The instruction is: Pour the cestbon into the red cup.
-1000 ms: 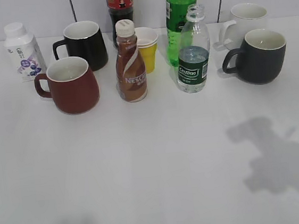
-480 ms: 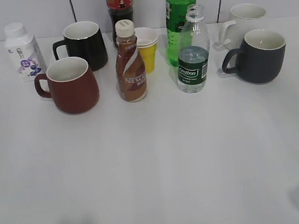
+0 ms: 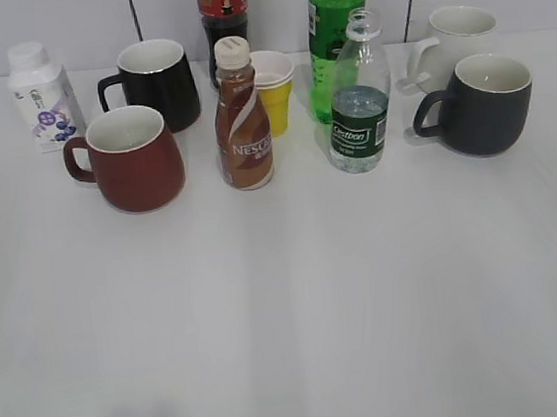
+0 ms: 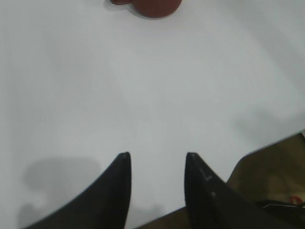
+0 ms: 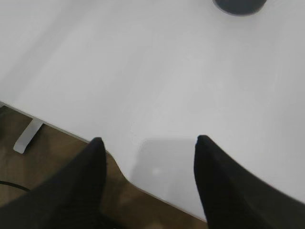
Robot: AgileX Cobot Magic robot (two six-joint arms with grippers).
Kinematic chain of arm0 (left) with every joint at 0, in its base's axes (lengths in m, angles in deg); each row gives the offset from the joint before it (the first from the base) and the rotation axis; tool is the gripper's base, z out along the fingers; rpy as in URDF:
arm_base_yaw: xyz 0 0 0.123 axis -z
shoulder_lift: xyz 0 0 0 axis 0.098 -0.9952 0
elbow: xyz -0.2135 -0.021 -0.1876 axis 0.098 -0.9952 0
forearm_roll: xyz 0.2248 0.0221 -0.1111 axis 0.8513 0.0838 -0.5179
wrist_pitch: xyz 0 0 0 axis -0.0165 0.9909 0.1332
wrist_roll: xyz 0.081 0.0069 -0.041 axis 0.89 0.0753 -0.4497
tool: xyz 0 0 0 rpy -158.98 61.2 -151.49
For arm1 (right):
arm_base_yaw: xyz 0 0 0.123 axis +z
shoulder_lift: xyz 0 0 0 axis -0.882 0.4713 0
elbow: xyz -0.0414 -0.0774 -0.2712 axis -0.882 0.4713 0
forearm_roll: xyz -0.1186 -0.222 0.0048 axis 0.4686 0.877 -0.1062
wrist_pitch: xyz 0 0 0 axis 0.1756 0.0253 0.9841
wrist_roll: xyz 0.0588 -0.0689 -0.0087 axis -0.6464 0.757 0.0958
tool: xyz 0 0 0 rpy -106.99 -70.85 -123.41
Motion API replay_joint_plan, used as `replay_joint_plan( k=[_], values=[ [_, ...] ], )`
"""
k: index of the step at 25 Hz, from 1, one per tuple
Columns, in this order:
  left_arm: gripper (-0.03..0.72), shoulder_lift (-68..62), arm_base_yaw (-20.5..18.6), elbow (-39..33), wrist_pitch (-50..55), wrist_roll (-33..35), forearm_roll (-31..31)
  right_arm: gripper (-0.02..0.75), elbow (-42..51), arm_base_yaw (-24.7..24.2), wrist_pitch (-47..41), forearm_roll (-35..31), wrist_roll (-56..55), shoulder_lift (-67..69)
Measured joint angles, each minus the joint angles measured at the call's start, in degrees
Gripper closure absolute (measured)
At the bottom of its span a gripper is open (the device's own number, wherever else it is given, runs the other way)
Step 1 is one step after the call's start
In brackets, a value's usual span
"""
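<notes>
The cestbon (image 3: 358,101), a clear capless bottle with a dark green label, stands upright at the back right of centre. The red cup (image 3: 132,158) stands at the back left, handle to the left; its base shows at the top of the left wrist view (image 4: 155,5). Neither gripper shows in the exterior view. My left gripper (image 4: 157,156) is open and empty over the table's near edge. My right gripper (image 5: 148,140) is open and empty over the near edge, far from the bottle.
A brown Nescafe bottle (image 3: 241,118) stands between cup and cestbon. Behind are a black mug (image 3: 158,83), a yellow paper cup (image 3: 274,89), a tall green bottle (image 3: 337,33) and a cola bottle (image 3: 223,10). A dark grey mug (image 3: 487,103), a white mug (image 3: 455,36) and a white bottle (image 3: 42,96) also stand there.
The right arm's dark tip at the right edge has withdrawn out of the exterior view, and its shadow on the table has drawn back to the bottom right corner. The objects have not moved.
</notes>
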Motion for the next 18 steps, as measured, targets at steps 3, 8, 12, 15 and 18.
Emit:
replay_joint_plan(
  k=[3, 8, 12, 15, 18],
  values=[
    [0.400, 0.00, 0.00, 0.00, 0.00, 0.00, 0.00, 0.295, 0.00, 0.00, 0.00, -0.06, 0.01, 0.00],
    [0.400, 0.00, 0.00, 0.00, 0.00, 0.00, 0.00, 0.295, 0.00, 0.00, 0.00, -0.17, 0.01, 0.00],
    [0.400, 0.00, 0.00, 0.00, 0.00, 0.00, 0.00, 0.295, 0.00, 0.00, 0.00, -0.17, 0.01, 0.00],
    [0.400, 0.22, 0.00, 0.00, -0.06, 0.00, 0.00, 0.295, 0.00, 0.00, 0.00, -0.22, 0.06, 0.00],
    [0.400, 2.08, -1.54, 0.00, -0.06, 0.00, -0.05, 0.298, 0.00, -2.35, 0.00, -0.34, 0.07, -0.26]
  ],
)
